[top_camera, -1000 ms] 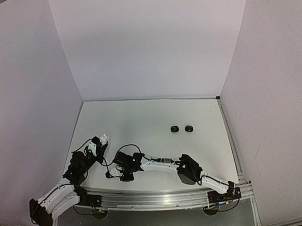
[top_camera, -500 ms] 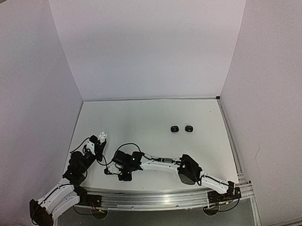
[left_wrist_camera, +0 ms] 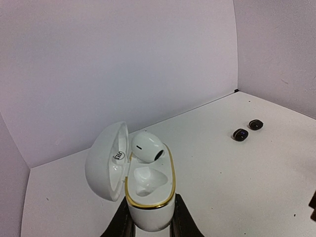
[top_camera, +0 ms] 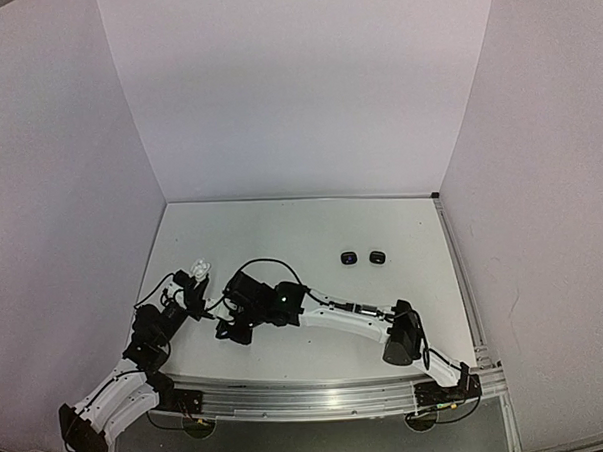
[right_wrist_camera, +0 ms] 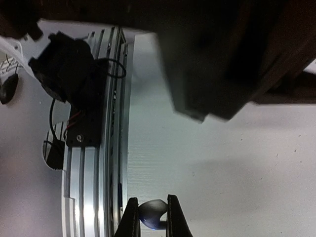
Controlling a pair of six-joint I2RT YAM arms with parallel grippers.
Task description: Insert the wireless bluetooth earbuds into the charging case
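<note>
My left gripper is shut on the lower body of a white charging case with a gold rim. The case is held upright with its lid swung open to the left. One white earbud sits in the far slot; the near slot is hollow. From above, the case shows at the left gripper. My right gripper is shut on a small pale earbud, held over the table near the front rail. From above, the right gripper hangs just right of the left arm. Two black earbuds lie mid-table.
An aluminium rail runs along the near table edge, also seen in the right wrist view with a black mount and cables on it. White walls close in the back and both sides.
The right gripper closed on the pale earbud and rose from the near edge, moving left and farther in. The left gripper carried the case slightly farther back.
</note>
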